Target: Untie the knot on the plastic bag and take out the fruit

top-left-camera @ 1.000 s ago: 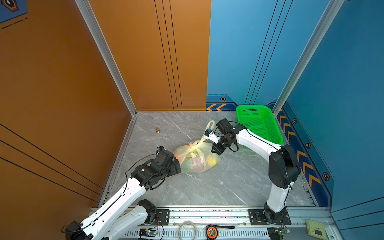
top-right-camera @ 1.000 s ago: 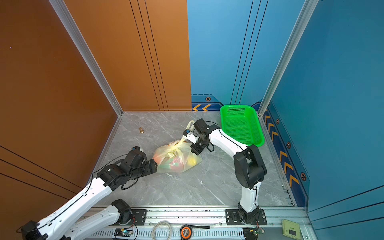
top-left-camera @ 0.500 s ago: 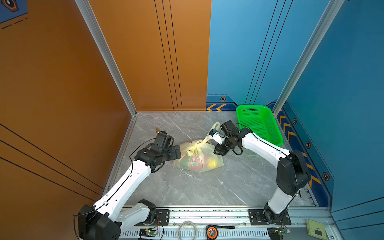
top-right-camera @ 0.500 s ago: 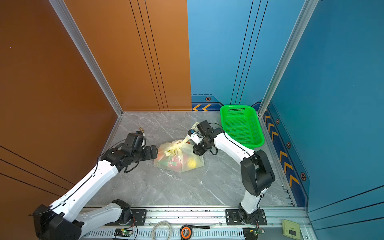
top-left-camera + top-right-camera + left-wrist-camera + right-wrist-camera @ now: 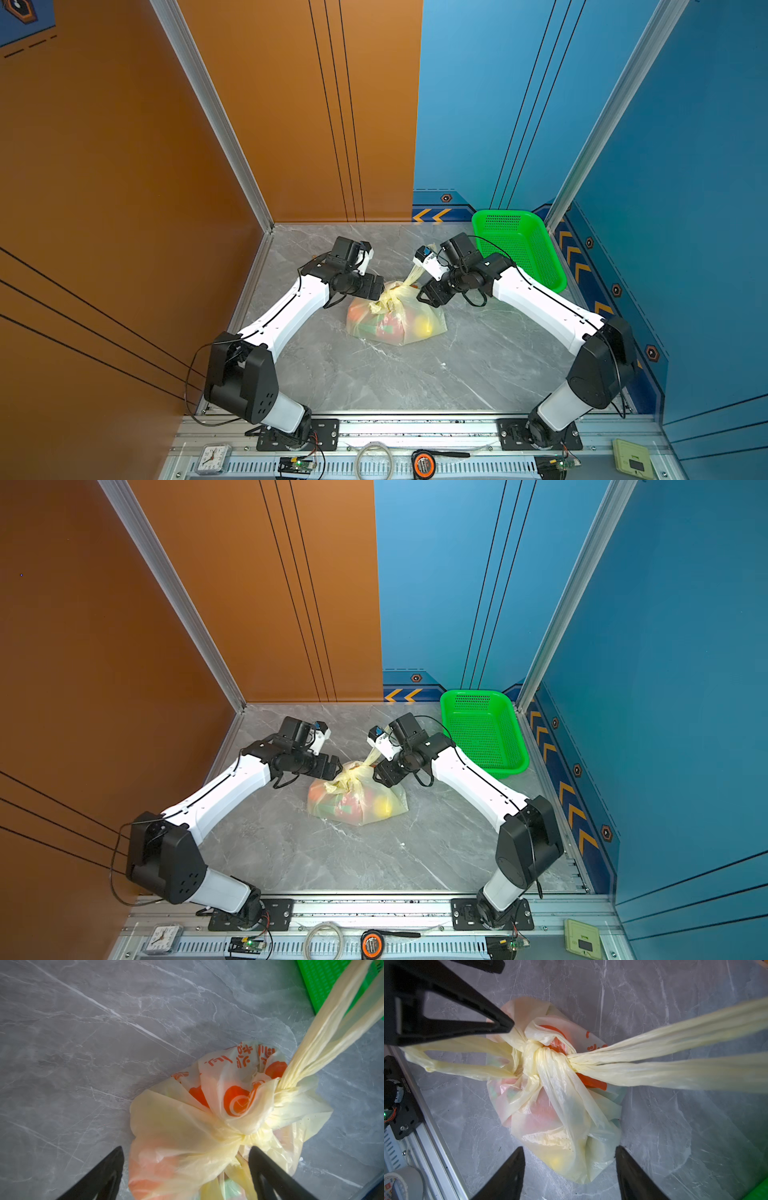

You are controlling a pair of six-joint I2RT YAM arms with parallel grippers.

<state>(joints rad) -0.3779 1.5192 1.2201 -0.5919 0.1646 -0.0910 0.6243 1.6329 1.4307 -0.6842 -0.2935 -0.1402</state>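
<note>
Both my grippers flank the plastic bag (image 5: 405, 334), which lies on the grey marble table (image 5: 374, 382) near the middle in both top views, with its knot (image 5: 388, 296) tied and facing up. My left gripper (image 5: 374, 289) has its jaws spread wide and holds nothing. In a top view the knot sits at about 4 o'clock from it, just beside the tips. From my left wrist camera the bunched plastic lies between my two fingers (image 5: 104, 1172), though I cannot tell whether they touch it. My right gripper (image 5: 430, 296) is likewise parted and empty, with the knot at about 9 o'clock from it in a top view. From my right wrist camera the plastic bag shows between and beyond the tips, and one left finger (image 5: 456, 1032) reaches the film right beside the knot. One handle loop (image 5: 675, 1053) runs taut from the knot toward 1 o'clock, up to my right wrist, and its end is hidden. The other loop (image 5: 452, 1057) passes behind that left finger. The fruit (image 5: 424, 326) shows as yellow, red and green shapes inside the bag. The green basket (image 5: 519, 249) stands apart at 2 o'clock from the bag.
</note>
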